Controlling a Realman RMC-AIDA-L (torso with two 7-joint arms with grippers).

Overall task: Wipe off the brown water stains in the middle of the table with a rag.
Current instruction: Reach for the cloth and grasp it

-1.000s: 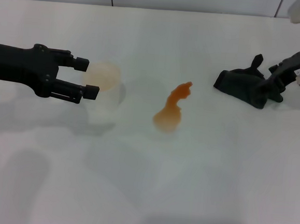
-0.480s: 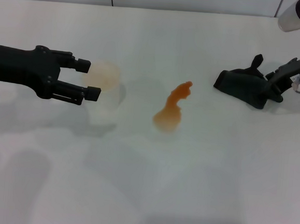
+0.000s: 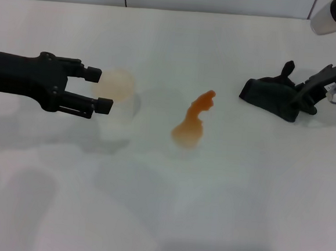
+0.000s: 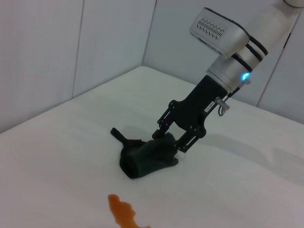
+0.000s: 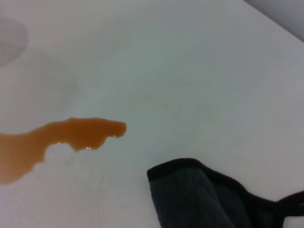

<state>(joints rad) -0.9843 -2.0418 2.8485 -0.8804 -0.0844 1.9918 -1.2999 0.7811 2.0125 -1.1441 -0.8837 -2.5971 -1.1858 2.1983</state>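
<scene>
The brown water stains (image 3: 191,123) lie mid-table as an orange-brown blob with a narrow tail; they also show in the left wrist view (image 4: 122,213) and the right wrist view (image 5: 61,134). The dark rag (image 3: 270,94) lies at the far right of the white table (image 3: 219,211), well apart from the stain, and shows in both wrist views (image 4: 145,160) (image 5: 199,197). My right gripper (image 3: 302,102) is closing on the rag's right end, pressed low over it (image 4: 174,142). My left gripper (image 3: 101,89) is open and empty, its fingertips at the left side of a white cup.
A white cup (image 3: 118,101) with a pale tan rim stands left of the stain, between it and my left gripper. A wall runs along the table's far edge (image 3: 165,9).
My right gripper has closed a little at the rag's right end. My left arm has barely moved.
</scene>
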